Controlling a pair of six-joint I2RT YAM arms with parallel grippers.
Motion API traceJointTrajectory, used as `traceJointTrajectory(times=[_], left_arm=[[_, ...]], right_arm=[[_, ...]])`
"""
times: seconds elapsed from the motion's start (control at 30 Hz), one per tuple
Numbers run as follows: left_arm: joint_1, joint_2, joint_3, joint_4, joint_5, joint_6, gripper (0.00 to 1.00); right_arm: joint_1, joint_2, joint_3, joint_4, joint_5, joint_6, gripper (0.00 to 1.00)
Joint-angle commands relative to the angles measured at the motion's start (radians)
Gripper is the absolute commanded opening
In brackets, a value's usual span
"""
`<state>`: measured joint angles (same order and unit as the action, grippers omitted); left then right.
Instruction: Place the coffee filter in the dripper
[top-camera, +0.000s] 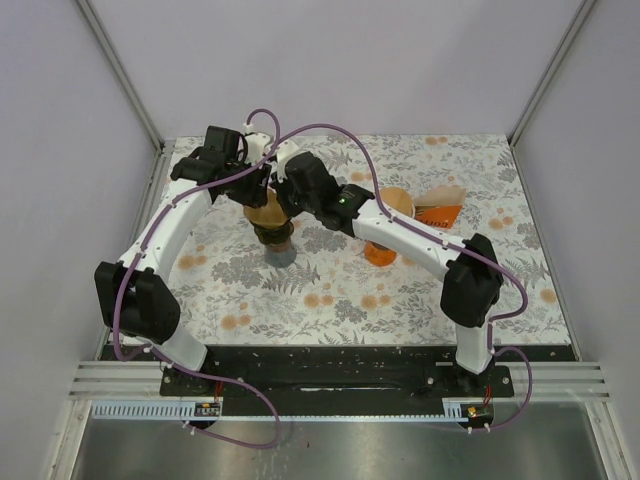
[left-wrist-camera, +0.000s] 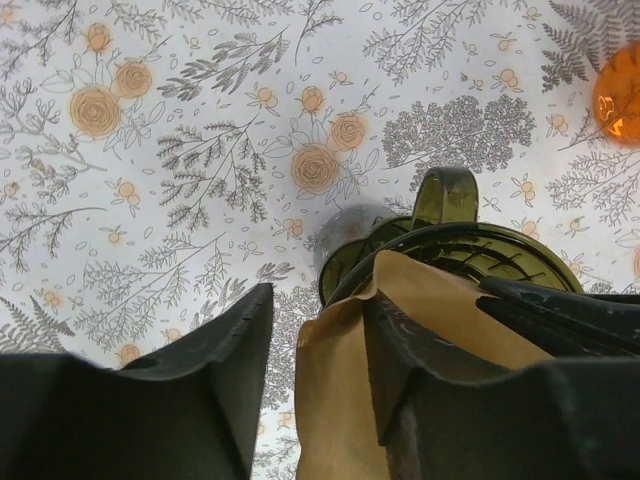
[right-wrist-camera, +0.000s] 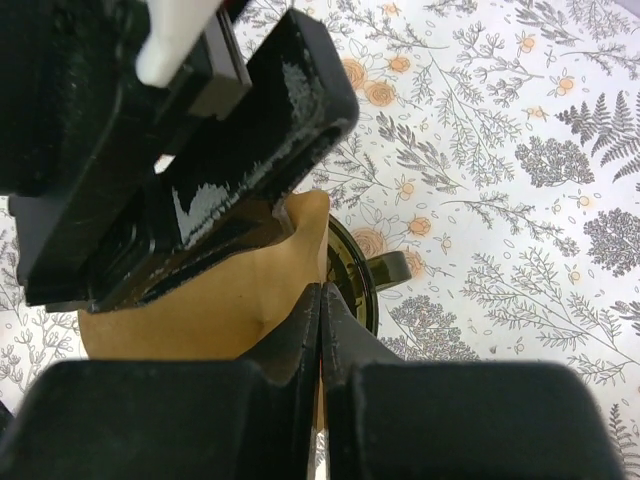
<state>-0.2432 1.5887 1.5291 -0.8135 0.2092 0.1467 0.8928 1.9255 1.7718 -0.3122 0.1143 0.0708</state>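
A dark green glass dripper (top-camera: 274, 238) stands on a clear glass on the floral cloth, with a brown paper coffee filter (top-camera: 267, 211) in its mouth. In the left wrist view the dripper (left-wrist-camera: 446, 196) shows its handle, and the filter (left-wrist-camera: 335, 400) stands between my left gripper's (left-wrist-camera: 320, 300) spread fingers, against the right one. My left gripper (top-camera: 255, 185) is open over the filter's far side. My right gripper (right-wrist-camera: 322, 290) is pinched shut on the filter's (right-wrist-camera: 220, 305) edge at the dripper rim (right-wrist-camera: 352, 275). In the top view the right gripper (top-camera: 287, 200) sits just right of the filter.
An orange dripper (top-camera: 380, 252) stands to the right of the green one, with a second brown filter (top-camera: 398, 201) and an orange filter pack (top-camera: 440, 212) behind it. The orange dripper also shows at the right edge of the left wrist view (left-wrist-camera: 620, 95). Grey walls enclose the table.
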Motion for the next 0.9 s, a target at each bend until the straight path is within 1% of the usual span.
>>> traceJointTrajectory(times=[0.0, 0.1, 0.13, 0.23, 0.3, 0.37, 0.4, 0.5, 0.57, 0.67, 0.77, 0.87], left_arm=[[0.001, -0.007, -0.012, 0.05, 0.058, 0.008, 0.38], [0.002, -0.007, -0.02, 0.05, 0.07, 0.014, 0.27], [0.001, -0.007, -0.023, 0.047, 0.071, 0.017, 0.25], [0.002, -0.007, -0.024, 0.042, 0.071, 0.021, 0.24], [0.001, -0.009, -0.024, 0.043, 0.07, 0.019, 0.24], [0.001, -0.009, -0.026, 0.043, 0.071, 0.017, 0.21], [0.002, -0.009, -0.027, 0.043, 0.07, 0.017, 0.2], [0.001, -0.01, -0.027, 0.043, 0.075, 0.016, 0.19], [0.004, -0.018, -0.027, 0.043, 0.082, 0.019, 0.23], [0.002, -0.035, -0.035, 0.053, 0.088, 0.024, 0.32], [0.004, -0.048, -0.032, 0.06, 0.085, 0.024, 0.45], [0.002, -0.056, -0.018, 0.062, 0.065, 0.025, 0.56]], right_arm=[[-0.005, -0.077, -0.02, 0.071, 0.01, -0.011, 0.0], [-0.002, -0.082, -0.022, 0.076, 0.018, -0.011, 0.06], [-0.005, -0.085, -0.021, 0.074, 0.016, -0.011, 0.08], [-0.005, -0.089, -0.021, 0.076, 0.019, -0.012, 0.16], [-0.005, -0.1, -0.025, 0.074, 0.03, -0.016, 0.26], [-0.003, -0.114, -0.031, 0.079, 0.036, -0.016, 0.33], [-0.005, -0.121, -0.034, 0.084, 0.038, -0.016, 0.36], [-0.003, -0.143, -0.04, 0.091, 0.024, -0.012, 0.38], [-0.003, -0.151, -0.041, 0.09, 0.024, -0.014, 0.4], [-0.003, -0.161, -0.048, 0.088, 0.024, -0.017, 0.42], [-0.005, -0.163, -0.048, 0.084, 0.015, -0.017, 0.44], [-0.003, -0.164, -0.045, 0.076, 0.012, -0.016, 0.46]])
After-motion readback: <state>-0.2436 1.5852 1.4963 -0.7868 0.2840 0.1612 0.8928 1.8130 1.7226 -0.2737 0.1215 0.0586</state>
